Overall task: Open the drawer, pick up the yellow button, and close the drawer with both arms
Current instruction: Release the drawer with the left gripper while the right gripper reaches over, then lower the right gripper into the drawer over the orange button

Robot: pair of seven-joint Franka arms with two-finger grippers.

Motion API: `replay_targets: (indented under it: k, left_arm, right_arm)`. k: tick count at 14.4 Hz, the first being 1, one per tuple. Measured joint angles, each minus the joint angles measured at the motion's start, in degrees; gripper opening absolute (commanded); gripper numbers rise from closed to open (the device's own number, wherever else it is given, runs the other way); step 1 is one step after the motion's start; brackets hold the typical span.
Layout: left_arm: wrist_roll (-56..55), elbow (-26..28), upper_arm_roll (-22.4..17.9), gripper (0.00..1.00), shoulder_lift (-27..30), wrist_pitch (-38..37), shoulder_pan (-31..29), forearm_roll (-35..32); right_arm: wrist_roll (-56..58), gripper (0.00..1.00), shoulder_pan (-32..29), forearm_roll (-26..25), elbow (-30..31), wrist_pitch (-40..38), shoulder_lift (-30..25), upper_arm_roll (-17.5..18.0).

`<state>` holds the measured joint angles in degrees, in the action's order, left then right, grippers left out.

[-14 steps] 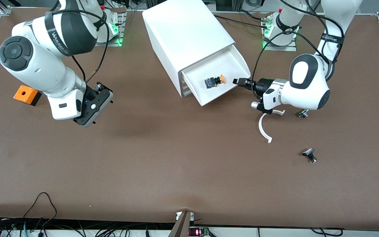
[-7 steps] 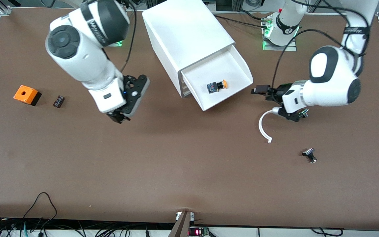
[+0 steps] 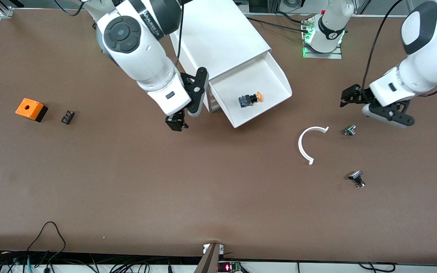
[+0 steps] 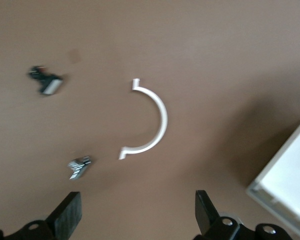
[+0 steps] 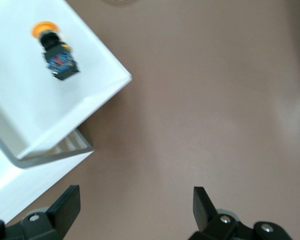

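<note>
The drawer (image 3: 241, 77) stands pulled out of the white cabinet (image 3: 214, 34). In it lies the button (image 3: 249, 99), with its orange cap and black-and-blue body. My right gripper (image 3: 176, 123) hangs open over the table beside the cabinet's front, with nothing between its fingers. The right wrist view shows the button (image 5: 55, 50) in the drawer (image 5: 107, 87) past the open right gripper (image 5: 135, 205). My left gripper (image 3: 349, 97) is open and empty in the air, off toward the left arm's end of the table. In its wrist view the left gripper (image 4: 136, 215) is over bare table.
A white curved strip (image 3: 305, 144) lies on the table near the drawer, also in the left wrist view (image 4: 152, 122). Two small black-and-silver parts (image 3: 349, 130) (image 3: 357, 178) lie by it. An orange cube (image 3: 30, 109) and a small dark part (image 3: 68, 116) sit toward the right arm's end.
The left gripper let go of the drawer's edge, opened and drew away, rising. The right arm swung from near the orange cube to beside the cabinet's front. The drawer slid out slightly.
</note>
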<state>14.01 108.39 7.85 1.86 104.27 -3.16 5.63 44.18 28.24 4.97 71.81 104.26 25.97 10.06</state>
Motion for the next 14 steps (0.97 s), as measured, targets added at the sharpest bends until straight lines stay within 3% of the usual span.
replay_targets:
  k: [5,9,14]
  left_arm:
    - [-5.7,-1.0,-3.2,1.00,5.0,-4.4,-0.2,-2.9]
    - [-12.1,-5.0,-3.3,1.00,5.4,-10.3,-0.6,-4.9]
    - [-12.9,-6.3,-3.4,1.00,5.3,-10.8,-4.5,-5.1]
  right_arm:
    - [3.2,1.00,5.5,-0.2,-0.2,-2.6,0.0,0.7]
    - [6.6,1.00,8.2,-0.3,-2.4,-5.6,0.1,0.7]
    - [7.3,1.00,10.8,-0.6,-5.6,-6.2,4.8,-1.0]
